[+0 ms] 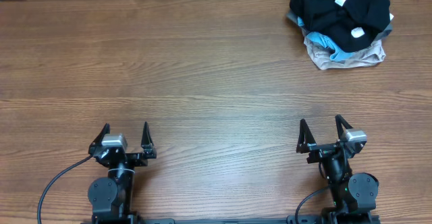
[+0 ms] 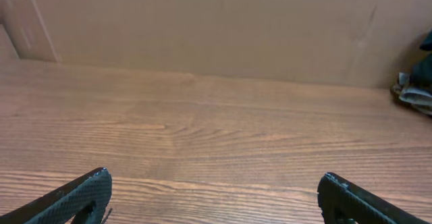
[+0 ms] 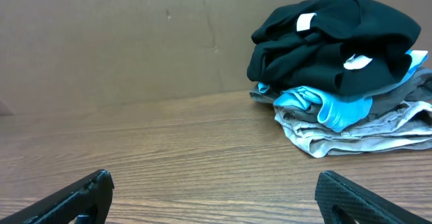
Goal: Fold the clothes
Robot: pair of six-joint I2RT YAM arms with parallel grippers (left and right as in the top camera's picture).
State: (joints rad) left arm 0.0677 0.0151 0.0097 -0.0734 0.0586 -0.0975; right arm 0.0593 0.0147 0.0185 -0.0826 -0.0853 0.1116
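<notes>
Wood-grain tabletop (image 1: pixel 202 69) in warm brown, plain tan backing wall (image 2: pixel 202 21) at far edge, possibly cardboard, faint vertical creases, soft even light

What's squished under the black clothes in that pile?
Under the black clothes peek a light-blue garment, a grey garment and, at the bottom, a pale grey garment. Only their edges show; the rest, and anything else in the pile, is covered.
</notes>
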